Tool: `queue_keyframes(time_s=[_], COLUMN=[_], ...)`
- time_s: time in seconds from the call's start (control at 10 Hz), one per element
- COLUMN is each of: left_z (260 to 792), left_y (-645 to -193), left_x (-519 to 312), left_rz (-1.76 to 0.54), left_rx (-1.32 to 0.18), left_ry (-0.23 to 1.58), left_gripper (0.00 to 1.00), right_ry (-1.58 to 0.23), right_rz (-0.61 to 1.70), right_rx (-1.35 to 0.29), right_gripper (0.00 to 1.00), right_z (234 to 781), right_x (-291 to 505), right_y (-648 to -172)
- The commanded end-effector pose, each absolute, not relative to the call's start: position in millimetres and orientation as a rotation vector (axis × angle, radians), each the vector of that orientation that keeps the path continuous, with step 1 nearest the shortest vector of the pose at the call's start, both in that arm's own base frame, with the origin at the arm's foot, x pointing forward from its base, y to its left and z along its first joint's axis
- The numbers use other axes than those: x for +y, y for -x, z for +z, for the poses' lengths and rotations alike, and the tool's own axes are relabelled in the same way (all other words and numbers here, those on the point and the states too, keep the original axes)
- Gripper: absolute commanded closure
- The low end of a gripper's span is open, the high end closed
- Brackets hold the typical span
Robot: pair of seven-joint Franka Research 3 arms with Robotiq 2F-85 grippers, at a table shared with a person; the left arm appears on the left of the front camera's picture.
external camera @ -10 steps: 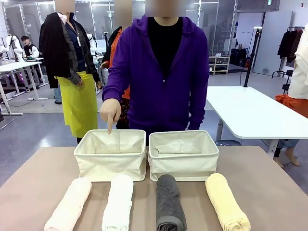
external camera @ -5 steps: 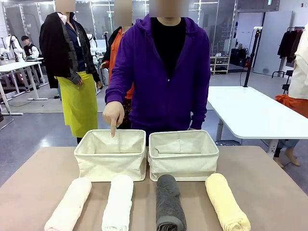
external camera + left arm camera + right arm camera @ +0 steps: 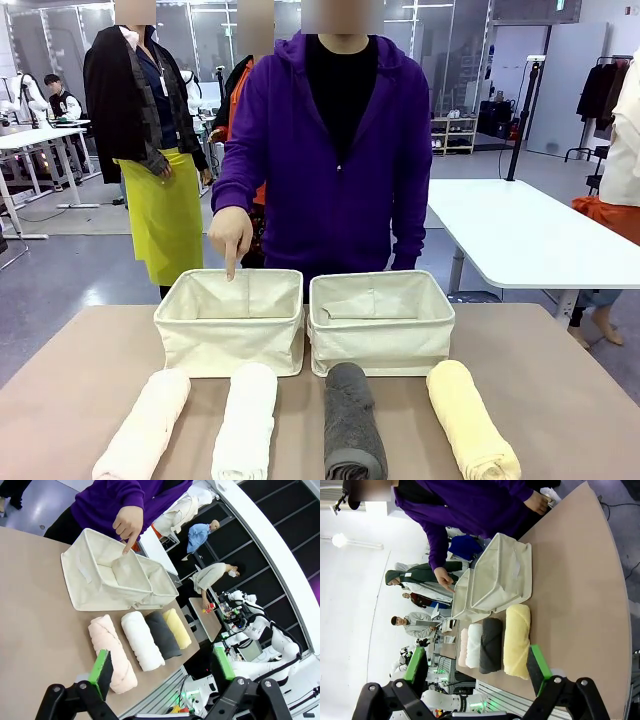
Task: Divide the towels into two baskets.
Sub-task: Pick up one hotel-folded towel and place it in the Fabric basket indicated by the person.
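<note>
1. Pointing down, the person's hand point(image 3: 230, 232) hangs at the far rim of the left basket point(image 3: 228, 345).
2. The right basket point(image 3: 382, 345) sits just beside it on the worktop point(image 3: 560, 400).
3. In a row before the baskets lie the peach towel point(image 3: 145, 428), white towel point(image 3: 246, 420), grey towel point(image 3: 352, 420) and yellow towel point(image 3: 470, 415).
4. Left gripper point(image 3: 162, 666) and right gripper point(image 3: 477, 666) — fingers apart, above the worktop.

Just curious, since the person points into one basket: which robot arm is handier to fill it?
Likely the left. The hand points into the left basket, the peach towel and white towel lie before it, and the left tool hangs open nearest them.
</note>
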State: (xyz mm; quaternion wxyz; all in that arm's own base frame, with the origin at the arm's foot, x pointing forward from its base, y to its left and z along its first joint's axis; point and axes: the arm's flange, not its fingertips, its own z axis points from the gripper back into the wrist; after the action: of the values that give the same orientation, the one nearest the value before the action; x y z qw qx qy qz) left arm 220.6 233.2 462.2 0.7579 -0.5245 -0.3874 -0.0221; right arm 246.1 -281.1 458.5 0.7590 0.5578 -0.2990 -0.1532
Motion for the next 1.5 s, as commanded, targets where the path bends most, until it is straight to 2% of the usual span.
queue_keyframes(time_s=[0.0,0.3,0.7,1.1,1.4], left_z=[462,481,498,490,462], left_y=[-221,-239,-259,-283,-297], left_x=[233,173,101,54,16], left_rz=[-0.048,-0.127,-0.193,-0.303,-0.319], left_rx=[-0.844,-0.667,-0.461,-0.33,-0.238], left_ry=[1.143,1.021,0.772,0.534,0.374], left_gripper=[0.0,0.0,0.0,0.0,0.0], right_ry=[-1.225,-1.225,-1.225,-1.225,-1.225], right_rz=[-0.336,-0.336,-0.336,-0.336,-0.336], right_rx=[-0.657,-0.657,-0.657,-0.657,-0.657], right_gripper=[0.0,0.0,0.0,0.0,0.0], right_z=[461,461,461,461,461], right_x=[-281,-281,-281,-281,-281], right_y=[-244,-244,-244,-244,-244])
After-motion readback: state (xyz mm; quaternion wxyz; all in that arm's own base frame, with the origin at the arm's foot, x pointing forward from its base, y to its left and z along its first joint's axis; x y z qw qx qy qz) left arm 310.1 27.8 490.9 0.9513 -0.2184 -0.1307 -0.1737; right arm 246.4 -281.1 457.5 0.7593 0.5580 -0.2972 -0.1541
